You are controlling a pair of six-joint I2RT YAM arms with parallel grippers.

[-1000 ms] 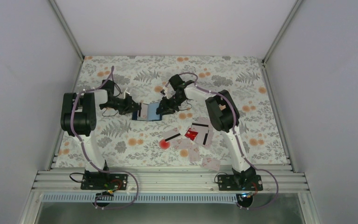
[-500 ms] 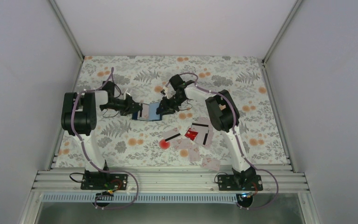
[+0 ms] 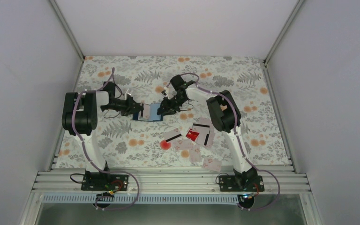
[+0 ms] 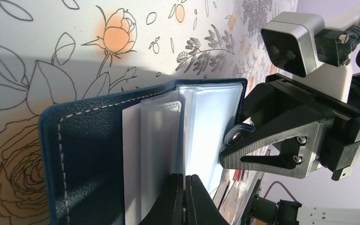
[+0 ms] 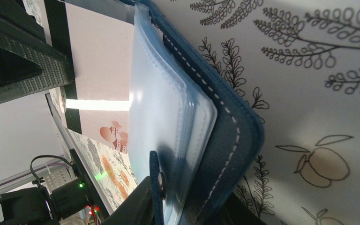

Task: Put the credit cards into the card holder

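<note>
Left gripper fingers are pressed together closest to the wrist camera, their tips against the near edge of the clear pockets of the card holder; I cannot tell whether a pocket leaf is caught between them. Just past them the holder lies open on the floral cloth, navy cover down, with a pale card showing between the cover and the first pocket. At the holder's opposite edge the right gripper pinches the cover and pockets beside the snap tab. Farther off on the right arm's side, well apart from the holder and nearer the arm bases, the loose credit cards lie scattered and overlapping, a red card among them.
</note>
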